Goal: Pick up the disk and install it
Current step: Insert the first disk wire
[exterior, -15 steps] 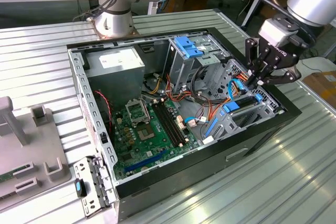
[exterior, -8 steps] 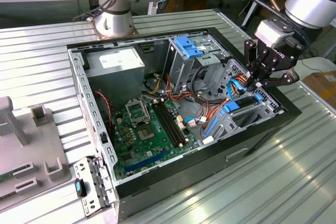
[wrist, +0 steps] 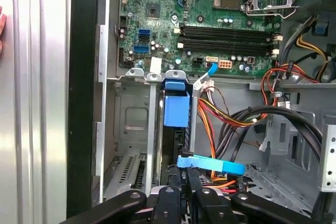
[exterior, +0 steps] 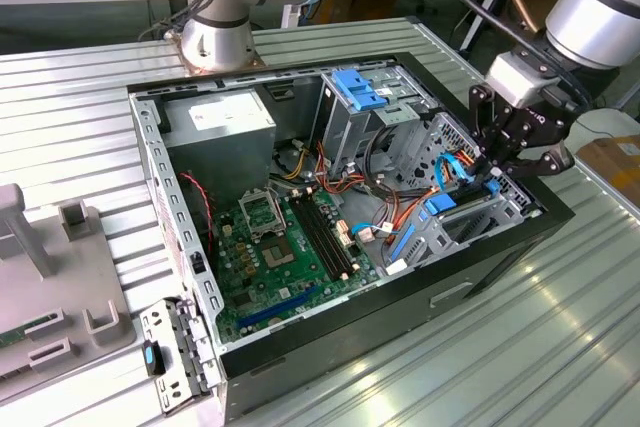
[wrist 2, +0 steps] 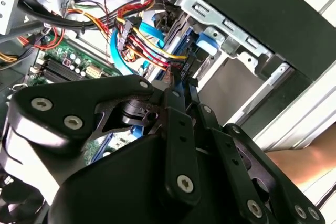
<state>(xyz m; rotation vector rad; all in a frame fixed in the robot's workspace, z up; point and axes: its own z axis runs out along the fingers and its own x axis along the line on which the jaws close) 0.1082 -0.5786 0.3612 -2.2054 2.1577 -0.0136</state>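
The disk (wrist: 176, 111) stands on edge in a slot of the metal drive cage (exterior: 470, 217), at the exterior view's right side of the open computer case. Its blue bracket (wrist 2: 207, 43) faces the motherboard, and in the exterior view that blue end (exterior: 440, 204) shows at the cage's front. My gripper (exterior: 492, 179) hangs over the cage. In both wrist views its black fingers (wrist: 181, 179) sit close together around the disk's dark near edge (wrist 2: 190, 64). A blue data cable (wrist: 210, 165) crosses just beside the fingers.
Bundles of red, yellow and orange wires (wrist 2: 142, 35) crowd the cage. The motherboard (exterior: 280, 247) lies in the case floor, with the grey power-supply box (exterior: 220, 122) behind it and a blue latch (exterior: 360, 92) on the upper cage. A grey fixture (exterior: 50, 277) stands outside the case.
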